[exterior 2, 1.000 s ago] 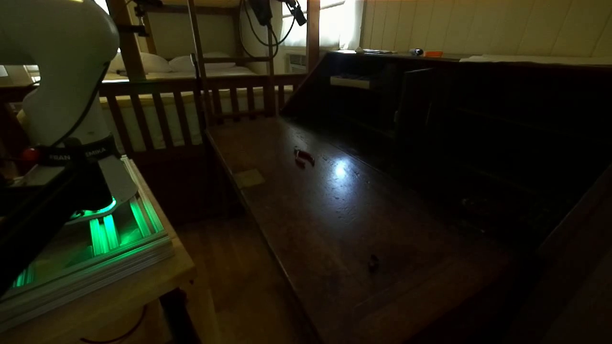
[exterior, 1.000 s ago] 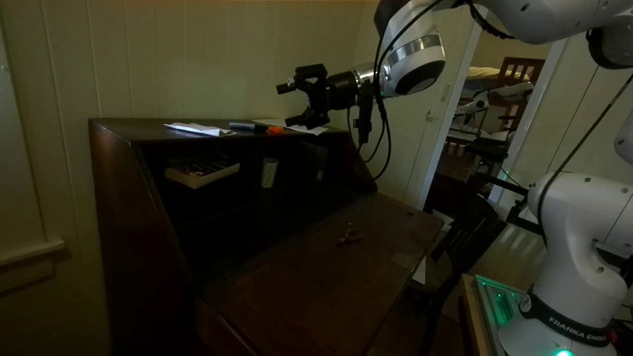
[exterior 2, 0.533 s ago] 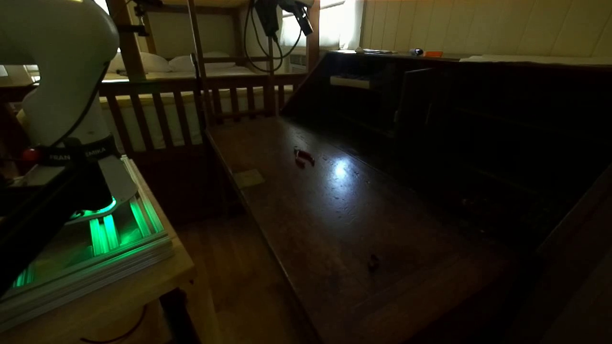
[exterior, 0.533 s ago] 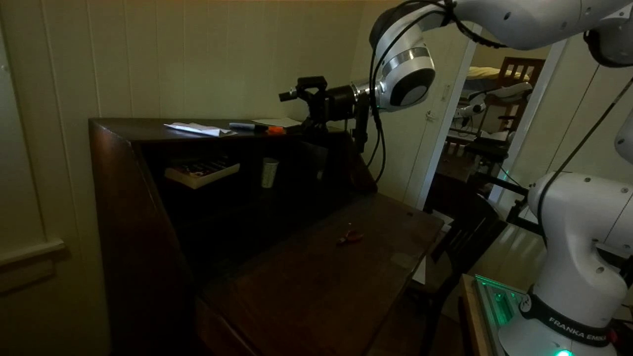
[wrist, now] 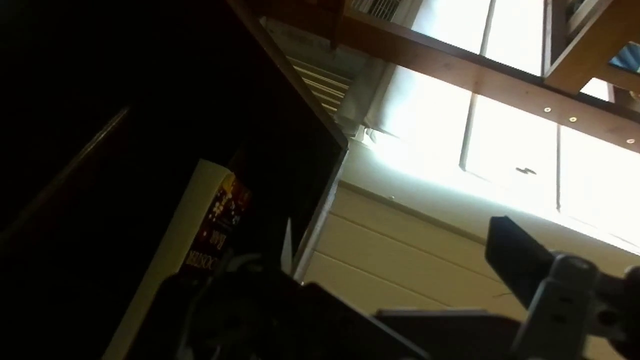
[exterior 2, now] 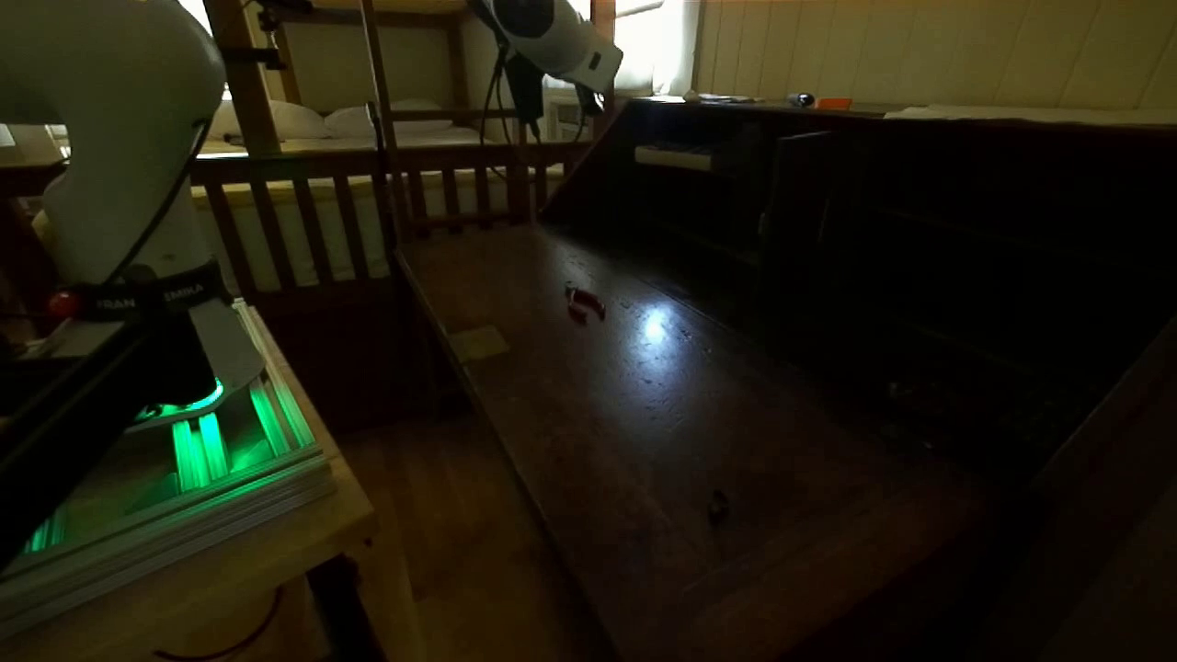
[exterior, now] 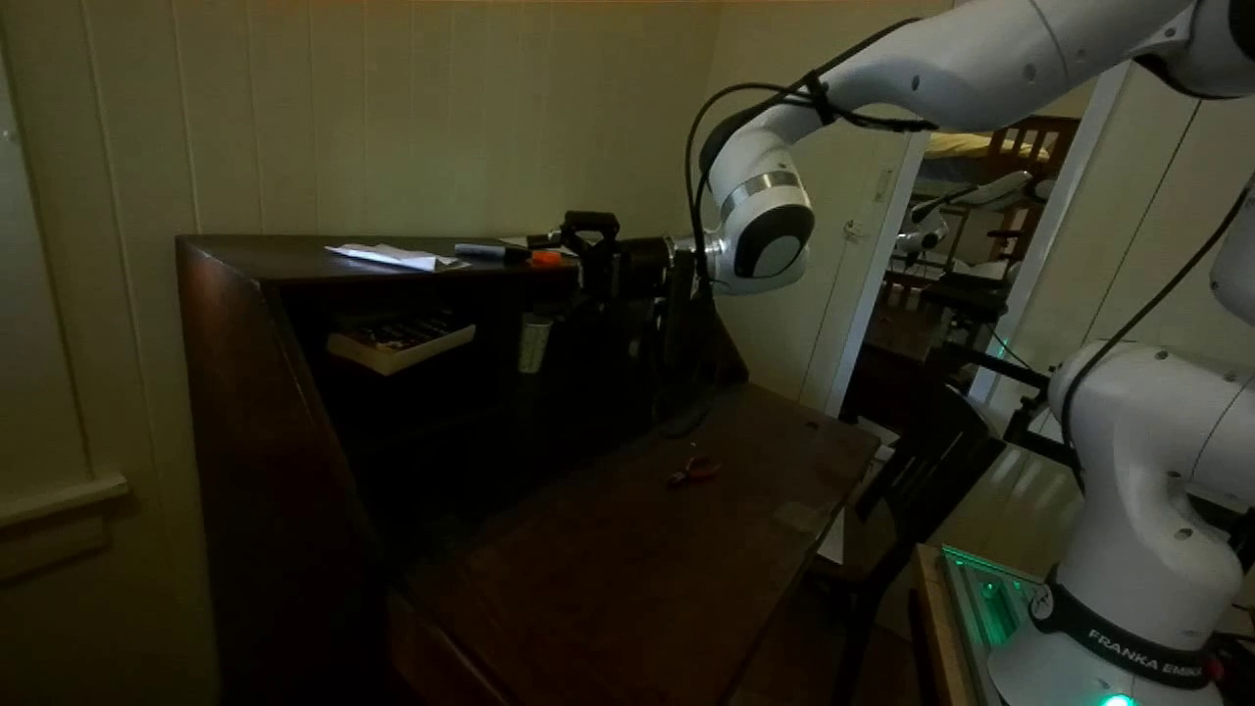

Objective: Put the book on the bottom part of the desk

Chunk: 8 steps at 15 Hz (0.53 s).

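Near the book [exterior: 397,345] stands a pale cup [exterior: 533,349], seemingly beside the wide-spread tool [exterior: 552,275].

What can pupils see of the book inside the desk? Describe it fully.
The book looks like a closed paperback, with cream page edges and a dark, reddish-brown cover with yellowish specks and pale lettering, only partly readable. It appears to lie flat, cover up, in shadow inside the wooden desk, beneath the top; what it rests on is too dark to tell. The gripper stands apart from it in an exterior view, and hides part in the wrist view.
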Each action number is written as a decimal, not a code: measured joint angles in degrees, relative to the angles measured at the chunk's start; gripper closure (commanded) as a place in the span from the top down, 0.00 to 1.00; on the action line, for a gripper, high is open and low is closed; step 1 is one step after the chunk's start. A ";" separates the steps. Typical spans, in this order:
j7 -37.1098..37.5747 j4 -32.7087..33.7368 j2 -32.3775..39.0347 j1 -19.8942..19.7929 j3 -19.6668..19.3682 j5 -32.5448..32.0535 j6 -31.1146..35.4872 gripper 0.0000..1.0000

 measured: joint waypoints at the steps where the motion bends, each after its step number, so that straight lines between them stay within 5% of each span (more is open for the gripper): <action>1: -0.28 0.46 2.85 -4.25 4.71 2.64 -1.45 1.00; 8: -3.76 13.28 18.82 -32.28 35.44 11.99 -1.28 1.00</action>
